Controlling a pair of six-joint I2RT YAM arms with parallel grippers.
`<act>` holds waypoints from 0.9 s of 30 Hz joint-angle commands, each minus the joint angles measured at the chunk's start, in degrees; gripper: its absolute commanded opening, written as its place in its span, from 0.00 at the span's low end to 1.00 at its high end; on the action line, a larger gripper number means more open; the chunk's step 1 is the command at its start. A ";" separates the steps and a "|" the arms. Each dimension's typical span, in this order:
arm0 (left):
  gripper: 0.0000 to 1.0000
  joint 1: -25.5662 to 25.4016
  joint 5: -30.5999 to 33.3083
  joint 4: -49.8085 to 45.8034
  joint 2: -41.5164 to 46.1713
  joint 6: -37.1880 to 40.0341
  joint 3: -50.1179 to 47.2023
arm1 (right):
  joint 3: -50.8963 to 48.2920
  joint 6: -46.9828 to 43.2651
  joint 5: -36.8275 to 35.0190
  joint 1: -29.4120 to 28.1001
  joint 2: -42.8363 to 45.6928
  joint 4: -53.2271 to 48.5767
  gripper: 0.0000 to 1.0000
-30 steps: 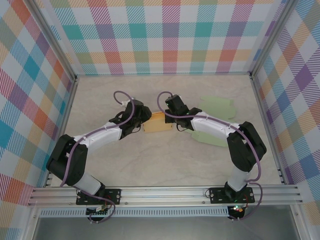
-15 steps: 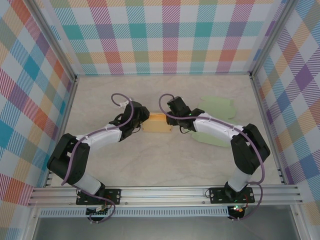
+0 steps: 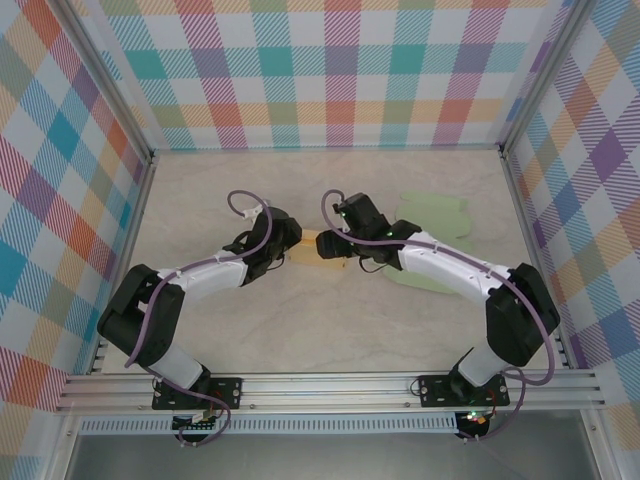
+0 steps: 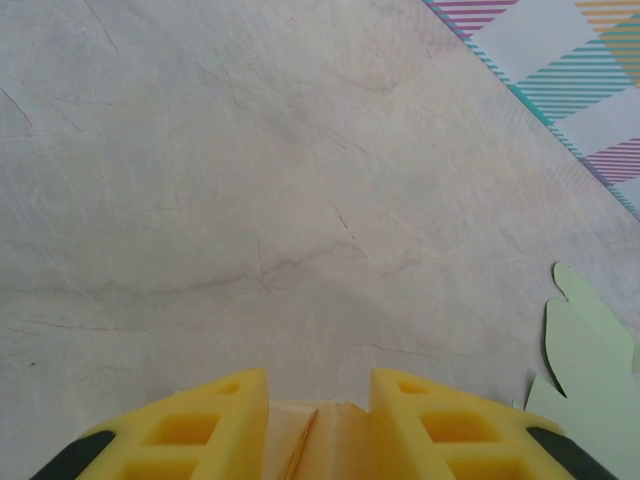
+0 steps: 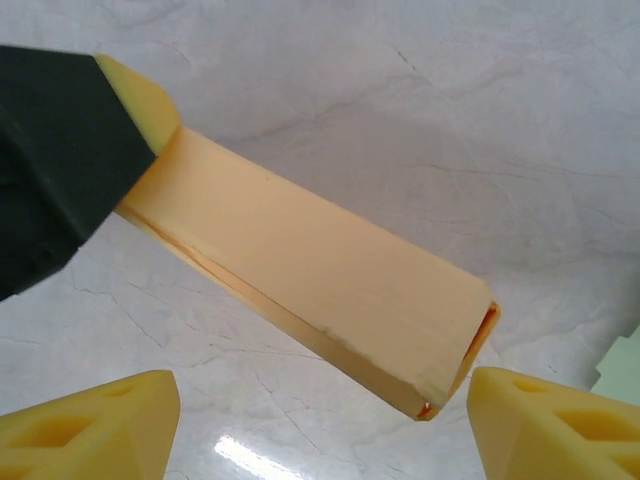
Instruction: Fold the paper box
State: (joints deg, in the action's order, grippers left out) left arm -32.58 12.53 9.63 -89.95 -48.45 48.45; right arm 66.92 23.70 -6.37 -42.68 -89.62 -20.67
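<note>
The folded orange paper box (image 5: pixel 310 275) hangs a little above the marble table, one open end toward the lower right. My left gripper (image 4: pixel 320 388) is shut on its other end, with orange paper pinched between the yellow fingers (image 4: pixel 210 420). The right gripper (image 5: pixel 325 388) is open wide by the box's open end, with its fingertips (image 5: pixel 110 415) apart from it. From above, the left gripper (image 3: pixel 294 243) and right gripper (image 3: pixel 330 246) meet at the table's middle, and part of the box (image 3: pixel 309 241) shows between them.
Two flat pale green paper cutouts (image 3: pixel 432 214) (image 3: pixel 418 276) lie on the table right of the box, partly under the right arm. One cutout's edge (image 4: pixel 590 370) shows in the left wrist view. Checkered walls enclose the table.
The box lay flat and wide between the grippers; now it is tilted slightly and partly covered. The right gripper has moved left over it, and the left gripper has hardly moved.
</note>
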 commanded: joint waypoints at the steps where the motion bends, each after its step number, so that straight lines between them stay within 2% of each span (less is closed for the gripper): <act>1: 0.32 -0.82 -0.13 -6.99 -2.32 0.28 -2.93 | 2.92 1.94 -0.82 1.41 -0.58 -1.09 0.76; 8: 0.31 -1.25 0.19 -6.46 -2.68 0.17 -3.66 | 3.60 4.38 2.10 4.90 -5.77 -0.43 0.70; 12: 0.28 -1.26 0.30 -6.16 -2.87 -0.08 -4.53 | 1.59 5.58 4.01 6.19 -8.00 0.75 0.63; 23: 0.23 -0.76 -3.36 -2.01 -2.66 2.76 -9.69 | -8.18 6.24 7.71 7.47 -7.48 7.02 0.47; 24: 0.23 -0.62 -3.59 -1.44 -2.68 3.11 -10.41 | -8.99 6.56 7.97 7.68 -7.63 7.52 0.42; 27: 0.18 -0.64 -3.41 -1.42 -2.86 4.76 -11.82 | -10.16 7.30 9.00 8.13 -7.84 8.72 0.38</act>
State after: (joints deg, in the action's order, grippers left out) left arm -32.91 12.38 21.52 -89.19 -46.44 41.41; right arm 60.36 30.57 1.67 -34.74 -94.98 -6.76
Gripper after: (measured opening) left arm 0.189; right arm 0.391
